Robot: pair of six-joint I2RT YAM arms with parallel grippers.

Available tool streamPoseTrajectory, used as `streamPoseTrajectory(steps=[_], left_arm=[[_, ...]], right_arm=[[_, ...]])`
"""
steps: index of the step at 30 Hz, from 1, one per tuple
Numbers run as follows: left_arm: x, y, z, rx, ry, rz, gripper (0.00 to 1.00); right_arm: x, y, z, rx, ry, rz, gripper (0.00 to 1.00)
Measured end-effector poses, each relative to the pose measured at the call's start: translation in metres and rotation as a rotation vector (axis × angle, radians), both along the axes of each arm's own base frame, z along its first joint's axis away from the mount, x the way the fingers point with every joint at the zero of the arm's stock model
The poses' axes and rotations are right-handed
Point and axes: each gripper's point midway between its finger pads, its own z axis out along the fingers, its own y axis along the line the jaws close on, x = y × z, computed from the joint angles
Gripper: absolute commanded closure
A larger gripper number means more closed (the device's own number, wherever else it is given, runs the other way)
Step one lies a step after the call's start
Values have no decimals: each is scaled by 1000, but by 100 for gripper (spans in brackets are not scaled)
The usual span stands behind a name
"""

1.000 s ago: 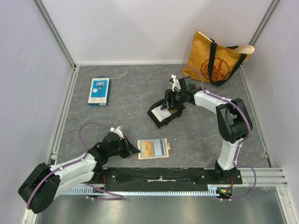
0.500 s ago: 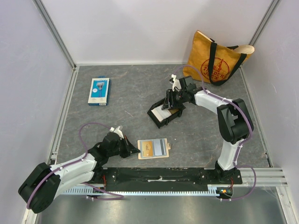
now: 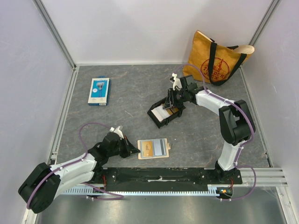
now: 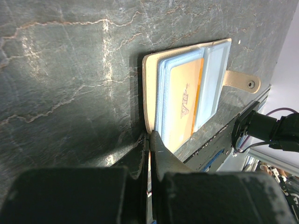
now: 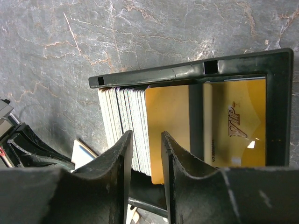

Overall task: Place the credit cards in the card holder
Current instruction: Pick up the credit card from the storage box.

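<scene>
The flat tan wallet-like card holder (image 3: 153, 148) lies open close to the middle of the worktop's near edge, slots up, with a gold plastic card (image 4: 183, 105) already tucked into it. The left fingers (image 4: 159, 154) are pressed fully together, their tip touching the holder's near-left rim. They hold nothing; this looks like a brace, pinning the light folder so that it will not skate across the smooth grey stone-patterned worktop (image 3: 121, 121) when a card is pushed in. The remaining credit cards (image 5: 125, 122) stand on edge as a tight white pack inside a small black rectangular tray (image 5: 187, 72) near the worktop's centre, a little toward the right edge, with another gold card (image 5: 168, 121) lying against them. Standing on edge leaves their thin rims exposed for a pinch. The right fingers (image 5: 173, 177) hang over that pack, about a quarter open, one each side of the outermost cards; I judge they are not yet clamped on any. A blue-and-white flat retail package (image 3: 98, 91) toward the far left corner and a yellow tote bag (image 3: 217, 58) in the far right corner sit well apart from the work.
</scene>
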Motion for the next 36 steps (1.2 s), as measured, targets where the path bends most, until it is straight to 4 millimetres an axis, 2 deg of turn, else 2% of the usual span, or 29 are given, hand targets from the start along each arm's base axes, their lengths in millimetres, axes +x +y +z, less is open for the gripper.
streamPoseTrajectory(steps=[4,8,16,28,32,36], left_arm=[[0,0,0,0,1,0,98],[0,0,0,0,1,-1,98],[-1,-1,0,-4,3,-7,98],[-1,-4,-1,-12,7,-18,98],[0,-5,-1,-14,7,-19,98],[0,-6,-2,-14,10,-22,98]], right_arm=[[0,0,0,0,0,0,72],[0,0,0,-2,0,-1,72],[4,-6,-4,-35,-7,-28,46],[15,-11,-3,-76,-38,-59,32],[20,-10,-12,-95,-34,-53,30],[16,-6,-22,-108,-10,-30,30]])
